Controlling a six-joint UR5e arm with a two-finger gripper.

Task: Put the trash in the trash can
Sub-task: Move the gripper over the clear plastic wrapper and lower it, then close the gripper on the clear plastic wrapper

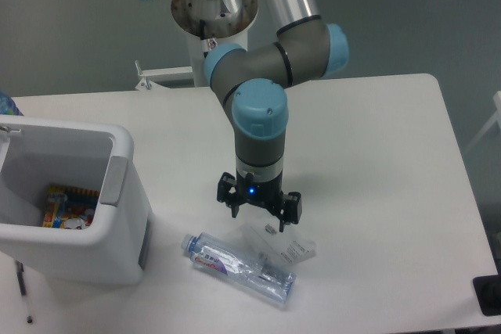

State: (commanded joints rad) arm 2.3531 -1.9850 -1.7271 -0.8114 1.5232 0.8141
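My gripper [258,214] hangs at lower centre of the frame, pointing straight down, its two fingers spread apart with nothing between them. A small blue light shows on its body just above the fingers. It stands directly over the upper-left part of the packet [283,245], a flat whitish translucent piece with small print lying on the surface [391,154]; whether the fingertips touch the packet I cannot tell.

The bottle [239,267], clear plastic with a blue cap and a red-blue label, lies on its side just below and left of the packet, cap toward the left, its right end touching or overlapping the packet's lower edge.

The trash can [117,217] stands at the left edge of the frame, well apart from both pieces. It is white, boxy, with a thick rim and a grey side tab. A colourful wrapper [66,205] lies inside it at the bottom.

My arm rises from the gripper toward the top centre of the frame.
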